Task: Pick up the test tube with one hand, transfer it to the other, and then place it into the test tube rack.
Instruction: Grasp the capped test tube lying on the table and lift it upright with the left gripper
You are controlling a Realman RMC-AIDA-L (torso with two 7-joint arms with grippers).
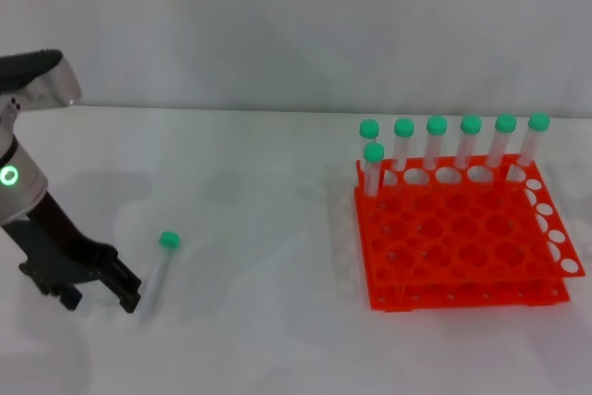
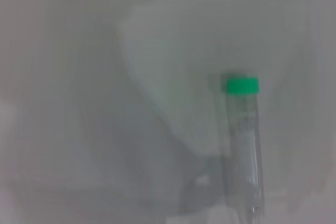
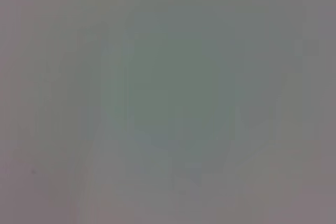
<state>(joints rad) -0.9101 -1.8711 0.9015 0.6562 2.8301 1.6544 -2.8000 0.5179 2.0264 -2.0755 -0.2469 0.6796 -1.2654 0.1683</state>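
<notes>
A clear test tube point(image 1: 158, 272) with a green cap point(image 1: 168, 240) lies on the white table at the left front. It also shows in the left wrist view point(image 2: 244, 145), cap away from the camera. My left gripper point(image 1: 100, 300), black on a white-and-silver arm with a green light, is low over the table just left of the tube. Its fingers stand apart and hold nothing; one fingertip point(image 1: 131, 297) is close to the tube's bottom end. The orange-red rack point(image 1: 462, 247) stands at the right. My right gripper is out of view.
Several identical green-capped tubes point(image 1: 437, 147) stand upright in the rack's back row, and one more point(image 1: 373, 168) in the second row at its left end. The right wrist view shows only a blank grey surface.
</notes>
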